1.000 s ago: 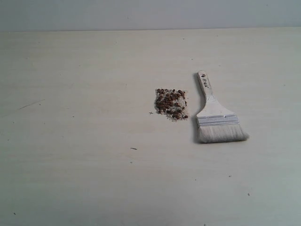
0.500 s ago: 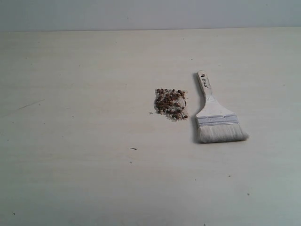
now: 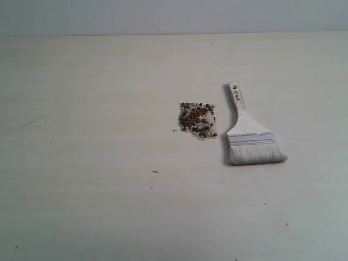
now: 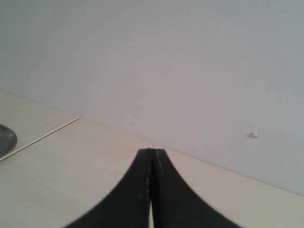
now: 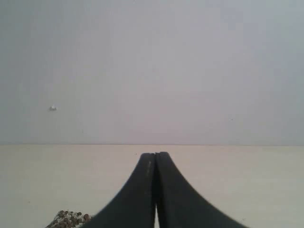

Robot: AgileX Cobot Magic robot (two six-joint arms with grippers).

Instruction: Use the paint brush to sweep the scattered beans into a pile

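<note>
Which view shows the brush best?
Exterior view: the whole brush lies unobstructed on the table, right of the pile. Neither wrist view shows it; the right wrist view catches only the pile's edge.

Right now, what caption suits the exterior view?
Paint brush lying beside a compact pile of beans on a table.

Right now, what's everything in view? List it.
beans: dozens, reddish-brown, heaped with whitish grains, centre of exterior view
brush: one, pale bristles, silver band, wooden handle, lying flat right of beans, not touching
table: one, cream, under everything
wall: one, pale grey, behind table
round object: one, dark grey, on table, mostly out of frame in left wrist view
left tool: one, black, shut, empty
right tool: one, black, shut, empty
</note>
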